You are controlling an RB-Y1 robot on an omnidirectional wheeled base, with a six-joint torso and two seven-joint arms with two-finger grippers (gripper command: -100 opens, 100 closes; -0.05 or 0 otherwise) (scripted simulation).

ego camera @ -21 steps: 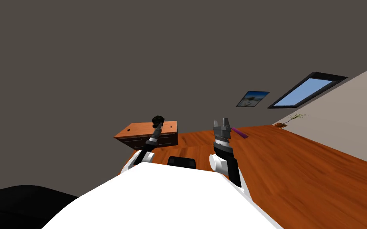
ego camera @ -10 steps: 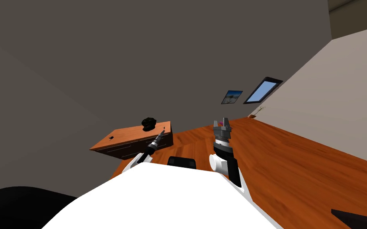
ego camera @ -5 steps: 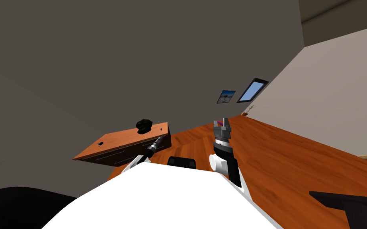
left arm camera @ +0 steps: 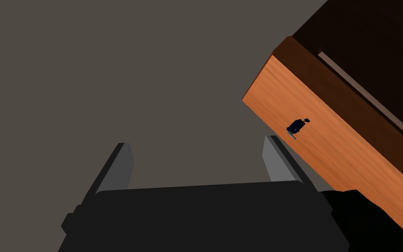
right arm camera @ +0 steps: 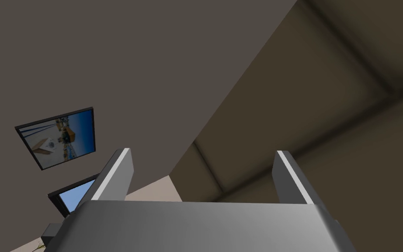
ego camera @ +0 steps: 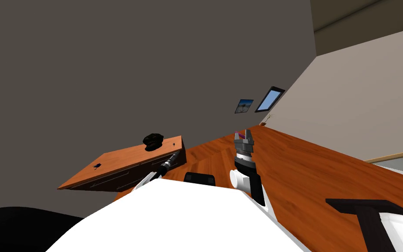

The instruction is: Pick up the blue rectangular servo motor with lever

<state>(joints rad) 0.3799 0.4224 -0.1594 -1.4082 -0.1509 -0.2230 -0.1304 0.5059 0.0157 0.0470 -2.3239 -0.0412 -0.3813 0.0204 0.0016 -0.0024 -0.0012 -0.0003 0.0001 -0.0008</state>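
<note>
The servo motor (left arm camera: 297, 127) is a small dark blue block with a short lever. It lies on the orange-brown wooden top of a dresser (left arm camera: 345, 148), beyond my left gripper's (left arm camera: 198, 162) far-side finger and some way off. That gripper is open and holds nothing. In the head view a small dark thing (ego camera: 96, 166) on the dresser (ego camera: 122, 164) near its right end looks like the servo. My left gripper (ego camera: 176, 154) reaches over the dresser's right part. My right gripper (ego camera: 244, 138) is raised over the floor, open and holding nothing (right arm camera: 203, 175).
A black lumpy object (ego camera: 153, 141) sits on the dresser's far right part, with a tiny dark speck (ego camera: 174, 143) beside it. The dresser stands against a dark grey wall. Orange wooden floor (ego camera: 310, 170) stretches to the right. A dark piece of furniture (ego camera: 371, 210) stands at the lower right.
My view has swung, so the dresser slid left and grew larger while the picture and window shrank. My left arm now points lower toward the dresser. The right gripper has held its pose.
</note>
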